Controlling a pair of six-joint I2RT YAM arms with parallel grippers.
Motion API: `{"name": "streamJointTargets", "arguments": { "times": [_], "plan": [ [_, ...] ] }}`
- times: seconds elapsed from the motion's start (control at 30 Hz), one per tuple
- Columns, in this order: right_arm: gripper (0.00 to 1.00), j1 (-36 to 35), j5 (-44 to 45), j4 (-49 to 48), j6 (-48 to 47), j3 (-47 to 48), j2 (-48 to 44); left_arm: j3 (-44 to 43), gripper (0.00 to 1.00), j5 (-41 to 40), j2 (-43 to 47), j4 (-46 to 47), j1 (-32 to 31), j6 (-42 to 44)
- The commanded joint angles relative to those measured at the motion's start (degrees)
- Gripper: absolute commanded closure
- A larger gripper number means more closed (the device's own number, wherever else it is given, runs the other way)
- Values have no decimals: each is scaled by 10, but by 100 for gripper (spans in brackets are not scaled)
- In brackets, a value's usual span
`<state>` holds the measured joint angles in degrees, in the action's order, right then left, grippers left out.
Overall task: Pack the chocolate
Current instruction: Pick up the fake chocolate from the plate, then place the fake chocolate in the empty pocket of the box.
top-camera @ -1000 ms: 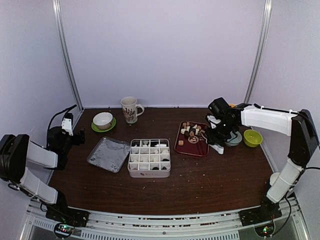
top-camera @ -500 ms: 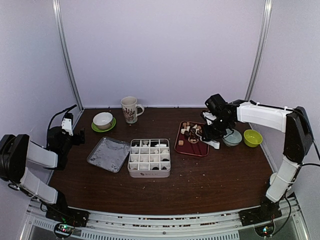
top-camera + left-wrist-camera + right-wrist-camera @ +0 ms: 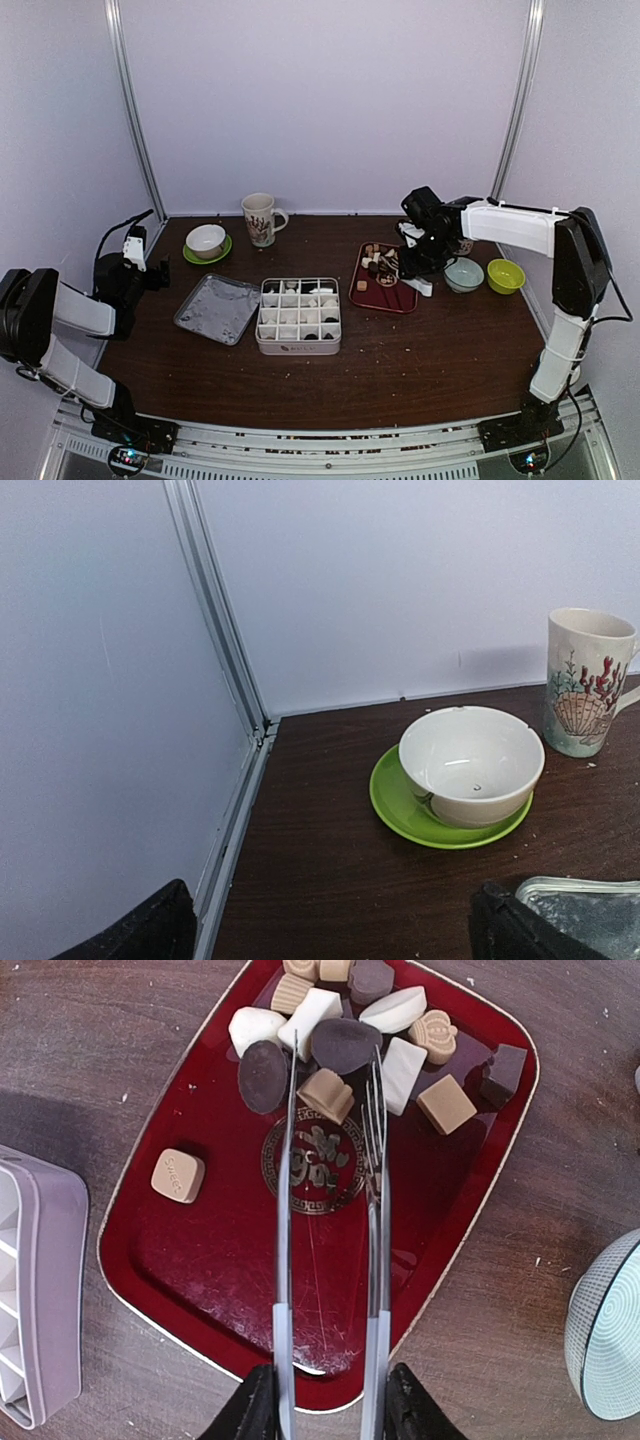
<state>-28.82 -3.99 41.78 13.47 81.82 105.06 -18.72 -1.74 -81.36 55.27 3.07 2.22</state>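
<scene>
My right claw (image 3: pixel 328 1412) is clamped on the tongs (image 3: pixel 285 1260), one finger pressing each handle. The wrist camera shows what the overhead cannot. The two blades stand a little apart over the red tray (image 3: pixel 220 1280), and a tan heart-shaped piece (image 3: pixel 325 1093) lies between their tips. Whether the tines touch it, I cannot tell. Most of the chocolate (image 3: pixel 340 1045) is heaped at the tray's far end in dark, tan and white lumps. One square tan piece (image 3: pixel 178 1175) lies alone near the left rim. A patterned bowl (image 3: pixel 610 1330) peeks in at the right edge of that view, and a corner of the divided box (image 3: pixel 40 1290) at the left.

Only the overhead view shows the whole box, just left of the tray, with white and dark pieces in several compartments. A silver metal tray (image 3: pixel 217 308) lies beside it, and a green bowl (image 3: pixel 505 275) stands far right.

My left claw (image 3: pixel 325 935) hangs wide open with nothing in it at the table's left edge. Its camera looks at a white bowl (image 3: pixel 470 765) on a green saucer (image 3: pixel 400 810), with a shell-painted mug (image 3: pixel 585 685) beyond.
</scene>
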Motion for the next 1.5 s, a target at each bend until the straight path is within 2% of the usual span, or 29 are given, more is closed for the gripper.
{"name": "streamJointTargets", "arguments": {
  "times": [0.0,0.27,0.67,1.47],
  "plan": [
    [64,0,24,9,-4,31,17,-8,2,-4,-3,15,4,-5],
    [69,-3,18,11,-9,18,-9,-8,2,-4,-3,15,4,-5],
    [75,-10,-21,15,-22,-22,-96,-8,2,-4,-3,15,4,-5],
    [76,-72,-78,-65,-47,-178,-252,-8,2,-3,-3,15,4,-5]
  ]
}}
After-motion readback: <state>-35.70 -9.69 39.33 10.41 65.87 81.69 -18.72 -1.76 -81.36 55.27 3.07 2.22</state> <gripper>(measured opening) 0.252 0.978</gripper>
